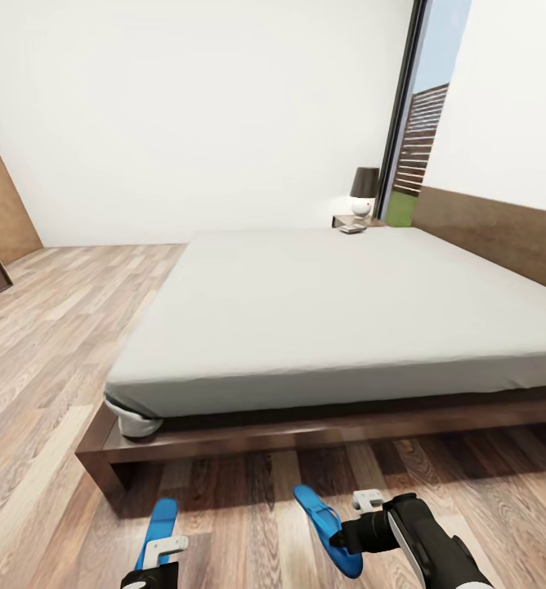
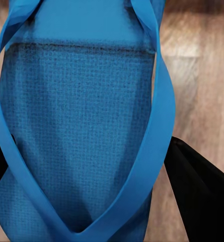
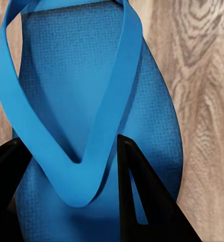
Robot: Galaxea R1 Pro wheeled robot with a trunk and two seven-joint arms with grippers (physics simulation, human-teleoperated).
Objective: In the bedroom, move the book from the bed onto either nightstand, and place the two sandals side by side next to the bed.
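The big bed is the landmark, and its off-white top is almost bare. Past its far corner stands a nightstand with a lamp, and on the bed's far edge lies a small flat thing that may be the book, too small to tell. Above the wood floor near the bed's front edge are two blue sandals. The left gripper has its fingers closed around the left sandal. The right gripper pinches the right sandal by its strap.
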